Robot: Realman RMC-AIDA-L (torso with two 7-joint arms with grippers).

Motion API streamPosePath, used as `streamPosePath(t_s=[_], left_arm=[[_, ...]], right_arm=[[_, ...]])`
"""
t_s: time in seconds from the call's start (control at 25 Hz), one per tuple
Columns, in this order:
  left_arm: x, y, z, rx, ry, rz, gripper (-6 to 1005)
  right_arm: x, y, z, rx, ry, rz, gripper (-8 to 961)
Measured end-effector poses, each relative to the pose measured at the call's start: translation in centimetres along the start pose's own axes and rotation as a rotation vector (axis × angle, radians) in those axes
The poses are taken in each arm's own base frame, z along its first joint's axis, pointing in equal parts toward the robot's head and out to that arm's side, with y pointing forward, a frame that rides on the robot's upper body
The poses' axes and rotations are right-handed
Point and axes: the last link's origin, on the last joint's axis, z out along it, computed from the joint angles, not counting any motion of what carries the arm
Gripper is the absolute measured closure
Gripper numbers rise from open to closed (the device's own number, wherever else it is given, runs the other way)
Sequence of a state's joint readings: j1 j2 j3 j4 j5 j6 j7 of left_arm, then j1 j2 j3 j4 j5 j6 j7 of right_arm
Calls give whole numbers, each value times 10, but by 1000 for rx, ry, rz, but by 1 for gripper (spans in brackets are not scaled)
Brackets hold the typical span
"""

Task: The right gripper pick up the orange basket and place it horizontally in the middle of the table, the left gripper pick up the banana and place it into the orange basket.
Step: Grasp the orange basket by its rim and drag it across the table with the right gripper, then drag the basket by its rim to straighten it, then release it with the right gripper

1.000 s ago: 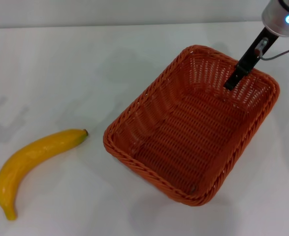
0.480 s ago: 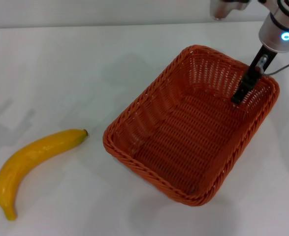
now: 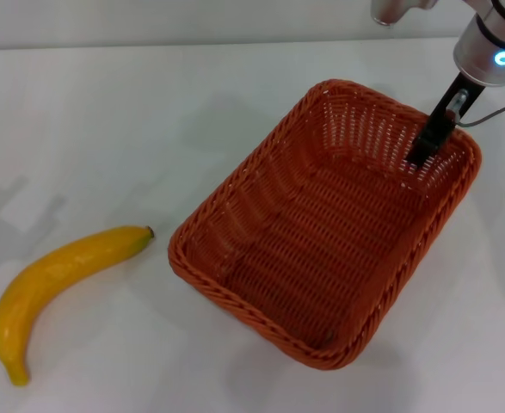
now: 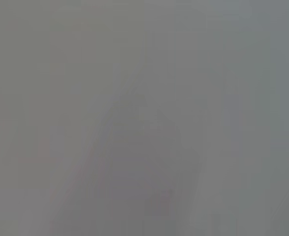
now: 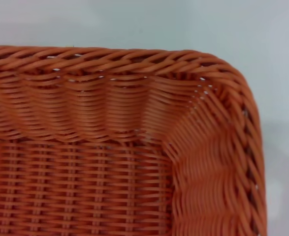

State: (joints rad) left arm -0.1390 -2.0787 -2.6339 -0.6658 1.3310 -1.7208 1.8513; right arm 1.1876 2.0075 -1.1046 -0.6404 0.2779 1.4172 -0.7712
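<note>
The orange basket [image 3: 231,184] lies at an angle on the right half of the white table [image 3: 106,120]. My right gripper [image 3: 426,146] comes down from the upper right, one black finger inside the basket's far right wall and the other hidden behind it, closing on that wall. The right wrist view is filled by a woven corner of the basket [image 5: 134,113]. On the table at the near left, apart from the basket, the yellow banana [image 3: 54,275] points its dark tip toward it. The left gripper is out of view, and its wrist view is only flat grey.
The silver right arm with its blue ring light [image 3: 503,58] hangs over the far right table edge. A grey wall strip runs along the back of the table.
The basket has shifted: its near left corner has swung out toward the banana and it looks slightly larger. The right gripper stays at the far right wall. The banana has not moved.
</note>
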Motion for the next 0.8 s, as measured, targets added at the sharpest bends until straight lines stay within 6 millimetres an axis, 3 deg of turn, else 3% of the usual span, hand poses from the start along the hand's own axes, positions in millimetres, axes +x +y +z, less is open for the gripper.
streamPosePath(t_s=[0.28,0.56,0.8], left_arm=[[2,1,1,-9,9,3,230],[4,2,2,-22,15,11,230],[6,1,2,-23,18,18,230]], right_arm=[[4,-8,-6,3,-23,68,687],[18,-25,-28,-29,-78,238,732],[62,-40,-49,-125,-165,513,746]])
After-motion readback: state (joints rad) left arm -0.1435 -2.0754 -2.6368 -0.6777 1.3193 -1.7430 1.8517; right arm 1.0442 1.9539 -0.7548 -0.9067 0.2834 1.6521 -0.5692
